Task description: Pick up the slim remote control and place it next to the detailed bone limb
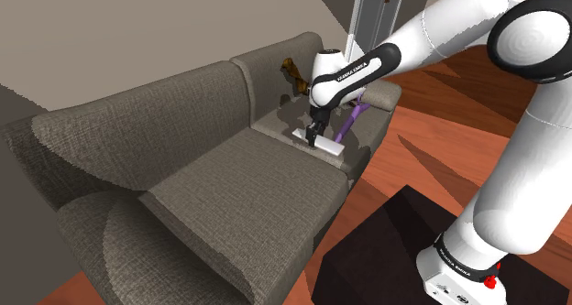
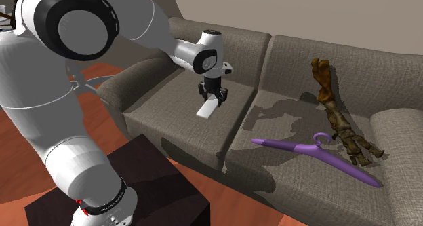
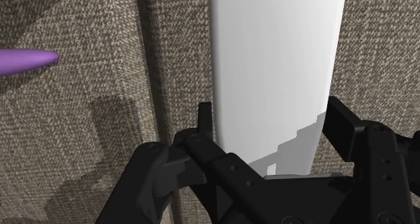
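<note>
Remote control (image 3: 276, 61), white, clamped in black hand (image 3: 269, 112) over sofa (image 1: 229, 184), arm (image 1: 431, 33) lettered FRANKA EMIKA

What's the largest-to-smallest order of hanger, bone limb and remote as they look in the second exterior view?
1-2. purple hanger and brown bone limb: similar in length, the limb thicker; too close to rank.
3. white remote: clearly the smallest.

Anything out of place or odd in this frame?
Nothing looks spilled or broken. Odd for a sofa: a brown bone limb lies on the cushion at the second exterior view's right, a purple hanger beside it. The plain white remote is clasped in the gripper.
</note>
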